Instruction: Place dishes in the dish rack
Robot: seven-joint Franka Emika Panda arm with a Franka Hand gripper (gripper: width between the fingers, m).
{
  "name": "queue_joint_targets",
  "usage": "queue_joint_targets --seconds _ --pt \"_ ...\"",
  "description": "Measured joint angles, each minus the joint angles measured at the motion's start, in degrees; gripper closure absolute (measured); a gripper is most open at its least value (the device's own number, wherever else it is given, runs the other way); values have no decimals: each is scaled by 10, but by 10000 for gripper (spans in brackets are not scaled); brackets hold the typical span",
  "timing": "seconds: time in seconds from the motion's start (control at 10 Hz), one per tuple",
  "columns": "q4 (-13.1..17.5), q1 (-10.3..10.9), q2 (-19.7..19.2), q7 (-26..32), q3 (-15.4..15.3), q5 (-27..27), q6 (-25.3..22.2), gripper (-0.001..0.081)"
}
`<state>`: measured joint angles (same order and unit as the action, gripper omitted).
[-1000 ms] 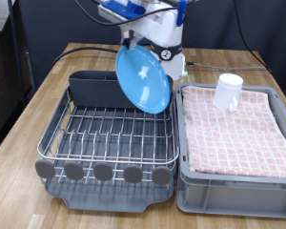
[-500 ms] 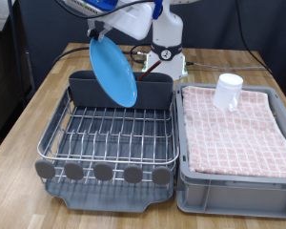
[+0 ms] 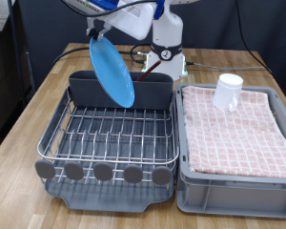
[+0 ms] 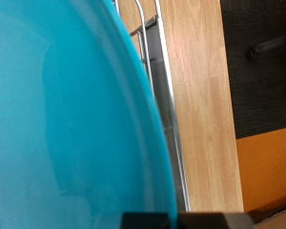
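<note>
Above the dish rack (image 3: 107,134), toward the exterior view's top left, the gripper (image 3: 97,33) hangs with the blue plate (image 3: 112,72) below it. Plate is tilted on edge, upper rim at the gripper, lower rim in front of the grey cutlery compartment (image 3: 86,90); whether it touches the compartment cannot be told. Fingers are pinched on the plate's upper rim as far as the exterior view shows; exact opening not readable.

Wrist view: the plate (image 4: 67,124) fills most of the frame as a turquoise surface. Beyond its curved edge, silver rack wires (image 4: 164,86) and a strip of wooden table (image 4: 205,95). Fingers not distinguishable here.

Rack wire grid carries no dishes that show; grey rounded tabs line its front edge.

On the exterior view's right, the grey bin (image 3: 238,181) with pink checked cloth (image 3: 236,129) sits just beside the rack. The white cup (image 3: 229,92) stands upside down on the cloth near the bin's far edge, well apart from the gripper.
</note>
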<state>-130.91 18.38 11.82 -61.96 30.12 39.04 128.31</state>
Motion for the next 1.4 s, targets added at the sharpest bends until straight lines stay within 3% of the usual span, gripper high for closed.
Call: queue_joint_targets --seconds 0.7,1.4 --pt "23 0 -52 19 2 73 0 790" --pt "9 -3 -95 28 30 137 66 790"
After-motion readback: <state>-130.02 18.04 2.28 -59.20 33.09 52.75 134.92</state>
